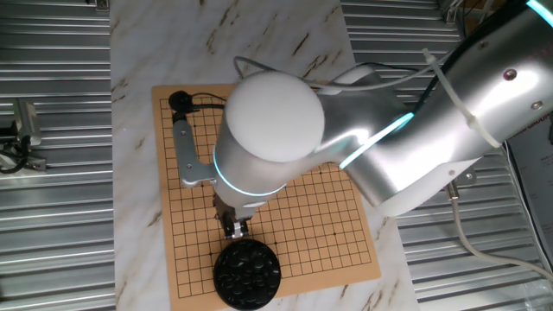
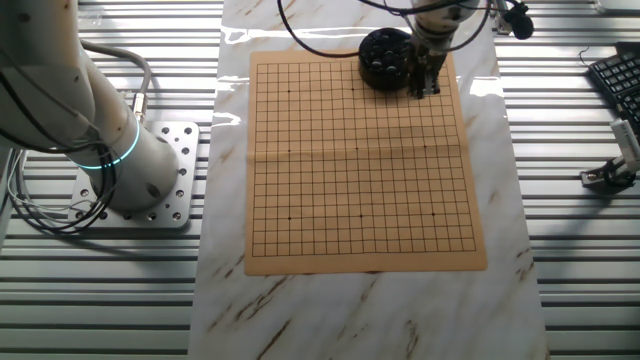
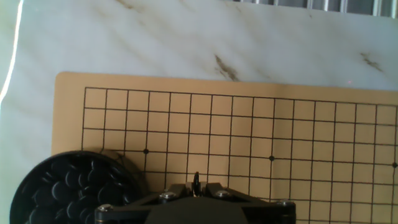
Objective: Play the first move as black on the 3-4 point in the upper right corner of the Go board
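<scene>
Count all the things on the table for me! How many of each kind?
Go board: 1
Round black bowl full of black stones: 1
Black stones inside it: too many and too small to count
Robot tool hovering beside the bowl: 1
Stones on the grid: 0
Total, leaving out the stones: 3

Only obstacle on the Go board [image 2: 360, 160] is the black bowl [image 2: 386, 57] of stones, sitting at 12 o'clock on the far edge in the other fixed view. The gripper [image 2: 427, 88] hangs just beside it at the bowl's 3 o'clock, so little side clearance there. From 3 through 6 to 9 o'clock the grid is open; marble table [image 2: 360, 310] surrounds it.
</scene>
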